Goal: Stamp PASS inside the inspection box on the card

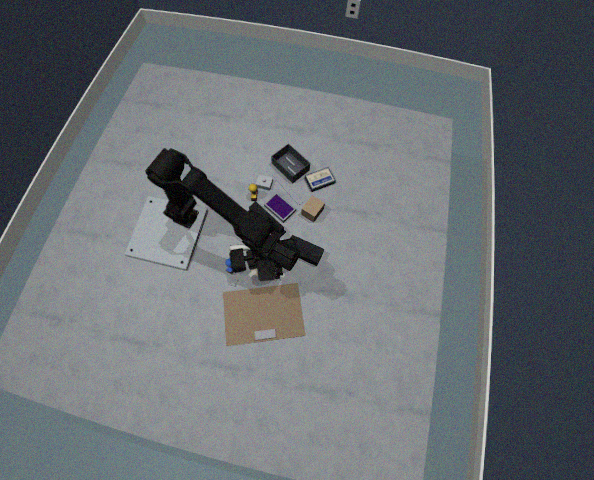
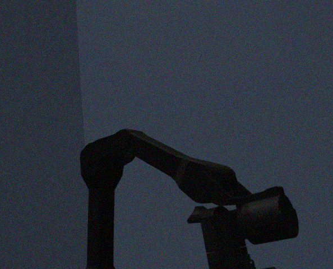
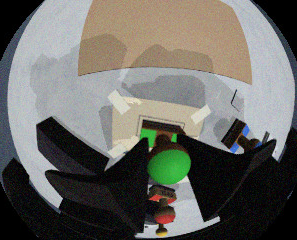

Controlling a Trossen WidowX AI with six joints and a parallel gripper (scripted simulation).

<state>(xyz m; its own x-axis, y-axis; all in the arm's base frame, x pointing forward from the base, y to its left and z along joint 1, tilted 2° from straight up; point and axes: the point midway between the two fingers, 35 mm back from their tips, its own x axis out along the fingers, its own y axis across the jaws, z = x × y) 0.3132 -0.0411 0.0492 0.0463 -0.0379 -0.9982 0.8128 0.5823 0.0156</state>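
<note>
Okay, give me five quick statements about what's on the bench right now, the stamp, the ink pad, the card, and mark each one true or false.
1. The claw is shut on the green-knobbed stamp. True.
2. The purple ink pad lies on the brown card. False: it sits on the bench, beyond the arm, apart from the card.
3. The card's pale inspection box is near the card edge farthest from the arm. True.
4. The dark open tray holds the small tan block. False: the block stands on the bench beside the ink pad.
5. The claw is directly over the inspection box. False: it is short of the card's near edge.
</note>
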